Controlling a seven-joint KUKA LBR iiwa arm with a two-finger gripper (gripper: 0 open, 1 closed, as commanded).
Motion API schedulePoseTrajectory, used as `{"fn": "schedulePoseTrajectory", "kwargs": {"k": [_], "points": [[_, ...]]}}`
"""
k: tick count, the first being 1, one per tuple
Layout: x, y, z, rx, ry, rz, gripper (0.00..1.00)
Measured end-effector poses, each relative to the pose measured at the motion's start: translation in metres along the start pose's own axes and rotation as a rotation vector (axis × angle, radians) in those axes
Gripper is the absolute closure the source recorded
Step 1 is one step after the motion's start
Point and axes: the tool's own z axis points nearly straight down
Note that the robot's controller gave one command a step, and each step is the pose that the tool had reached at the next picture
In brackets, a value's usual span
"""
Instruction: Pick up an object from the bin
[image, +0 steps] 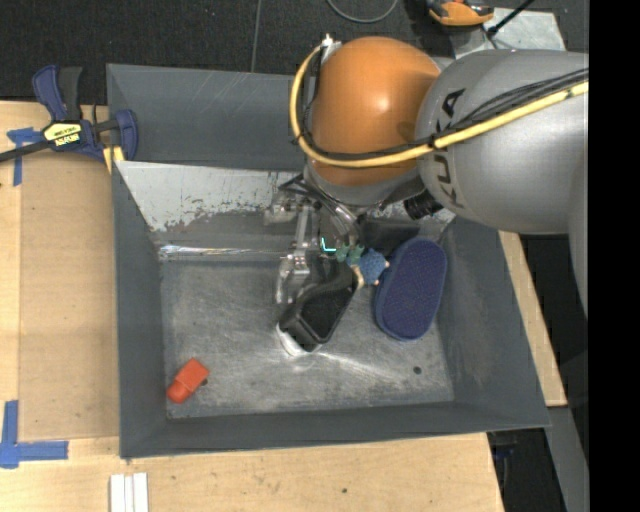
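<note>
Gripper (303, 288) down low in the middle of the grey bin (140, 330), open or closed impossible to tell. Black boxy thing (322, 314) right below its tip. Blue oval pad (410, 290) just beside that, on the arm's side. Small orange thing (187, 380) well apart, in the front left corner.

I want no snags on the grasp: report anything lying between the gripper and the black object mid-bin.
A small blue-green knobbly thing lies at the gripper, against the black object's upper end. The gripper is right at the black object. The dark blue oval pad lies beside that object on its right, and the small orange piece sits far off toward the view's lower left corner.
</note>
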Motion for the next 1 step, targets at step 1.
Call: {"fn": "schedulePoseTrajectory", "kwargs": {"k": [1], "points": [[-0.0017, -0.001, -0.0046, -0.001, -0.008, 0.004, 1.0]]}}
